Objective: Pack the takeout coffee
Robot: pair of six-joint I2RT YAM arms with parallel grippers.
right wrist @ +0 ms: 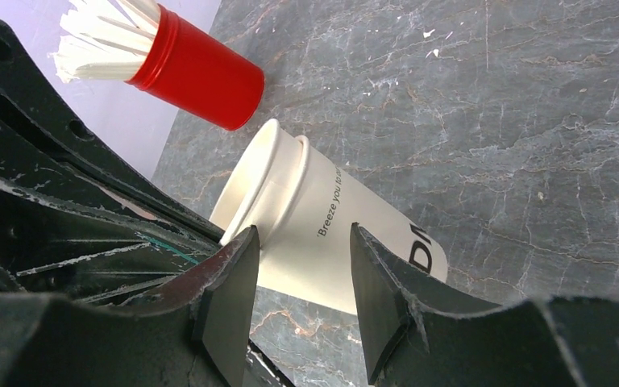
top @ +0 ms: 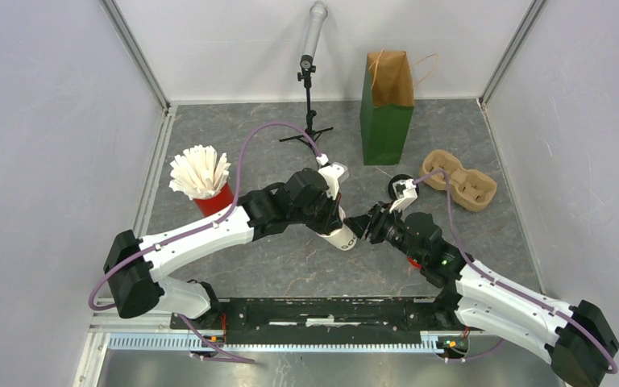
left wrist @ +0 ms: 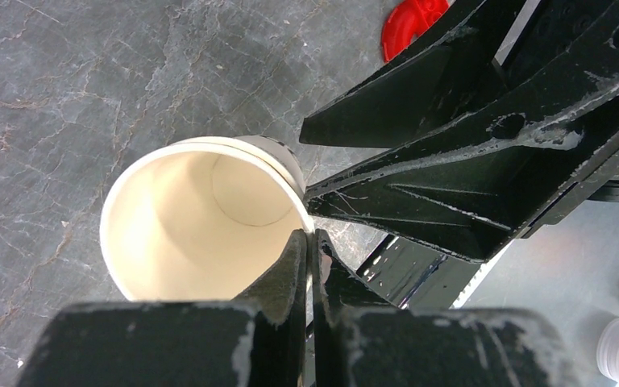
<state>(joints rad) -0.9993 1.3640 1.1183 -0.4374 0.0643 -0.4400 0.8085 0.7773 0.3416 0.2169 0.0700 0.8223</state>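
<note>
The takeout coffee cup (top: pixel 343 236) is cream paper with black print, lidless and tilted on its side well above the table at the centre. In the left wrist view its open mouth (left wrist: pixel 193 234) shows a second cup nested inside. My left gripper (top: pixel 334 222) is shut on the cup's rim wall, one finger inside and one outside (left wrist: pixel 310 242). My right gripper (top: pixel 363 226) is open, and its fingers straddle the cup's body (right wrist: pixel 330 234) without a clear grip (right wrist: pixel 302 242). A round black thing (top: pixel 397 187), perhaps the lid, lies partly hidden behind my right wrist.
The tall green paper bag (top: pixel 387 109) stands open at the back. The brown cup carrier (top: pixel 459 179) lies to its right. The red cup of white sticks (top: pixel 208 187) stands at the left (right wrist: pixel 201 72). A small tripod stand (top: pixel 310 89) stands at the back centre. A red piece (left wrist: pixel 411 20) lies under my right arm.
</note>
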